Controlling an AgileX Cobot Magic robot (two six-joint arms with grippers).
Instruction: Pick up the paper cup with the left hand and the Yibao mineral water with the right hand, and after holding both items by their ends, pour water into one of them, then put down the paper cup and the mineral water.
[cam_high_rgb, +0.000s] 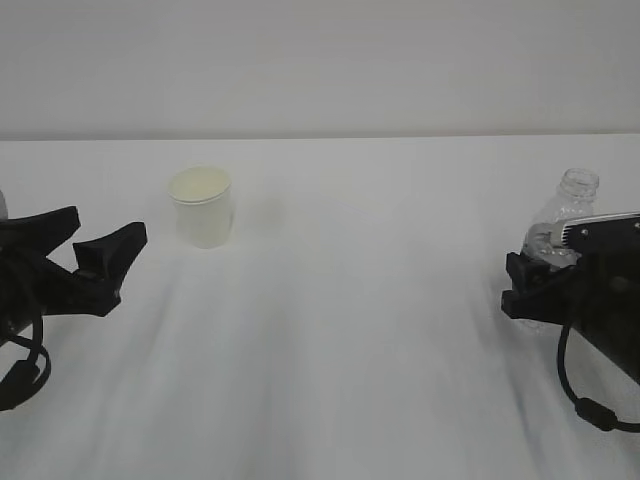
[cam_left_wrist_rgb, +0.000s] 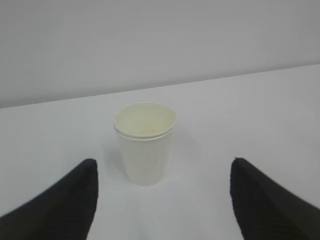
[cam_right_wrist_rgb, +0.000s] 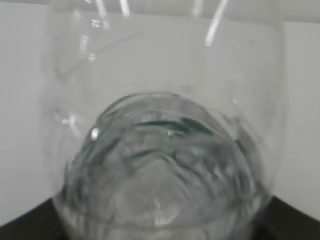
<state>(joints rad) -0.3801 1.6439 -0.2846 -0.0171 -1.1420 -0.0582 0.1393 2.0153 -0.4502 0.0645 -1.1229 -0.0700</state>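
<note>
Standing upright on the white tabletop (cam_high_rgb: 330, 330), the paper cup (cam_high_rgb: 203, 207) sits just ahead of the left hand (cam_high_rgb: 100, 255), whose black fingers (cam_high_rgb: 115, 255) are spread wide apart and hold nothing. From the left wrist view the cup (cam_left_wrist_rgb: 145, 142) lies centred in the gap between the two fingers (cam_left_wrist_rgb: 65, 205), beyond their tips and touching neither one. Its rolled rim faces up and its pale cream inside shows.

At the right side of the tabletop, the right hand (cam_high_rgb: 535, 285) is at the clear water bottle (cam_high_rgb: 560, 225). The bottle stands upright, its open, capless neck up above the fingers, while its lower body is hidden behind them in the exterior view. In the right wrist view the bottle (cam_right_wrist_rgb: 165, 150) fills nearly the whole picture, blurred, with streaks of dark green showing through the ribbed plastic, and only dark corners of the fingers (cam_right_wrist_rgb: 27, 222) appear at the bottom edges on either side of it. The fingers stand on both sides of the bottle's body, but whether they are clamped on it or just around it I cannot tell.
</note>
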